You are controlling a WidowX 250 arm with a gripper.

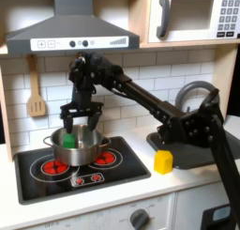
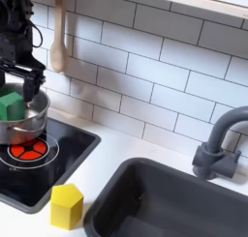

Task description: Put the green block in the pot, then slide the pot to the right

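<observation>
The silver pot (image 1: 81, 155) (image 2: 36, 119) stands at the back of the toy stove, between the two burners, in the first exterior view. The green block (image 1: 69, 139) (image 2: 12, 105) lies inside it, against the wall on the first exterior view's left, its top showing above the rim. My gripper (image 1: 82, 127) (image 2: 21, 84) hangs straight over the pot, open, fingertips just above the block and spread wider than it. Nothing sits between the fingers.
A yellow block (image 1: 164, 161) (image 2: 66, 205) stands on the counter between the black stove top (image 1: 56, 177) (image 2: 48, 144) and the dark sink (image 1: 202, 151) (image 2: 174, 197). A grey faucet (image 2: 218, 144) rises behind the sink. A wooden spatula (image 1: 36, 95) (image 2: 60, 38) hangs on the tiled wall.
</observation>
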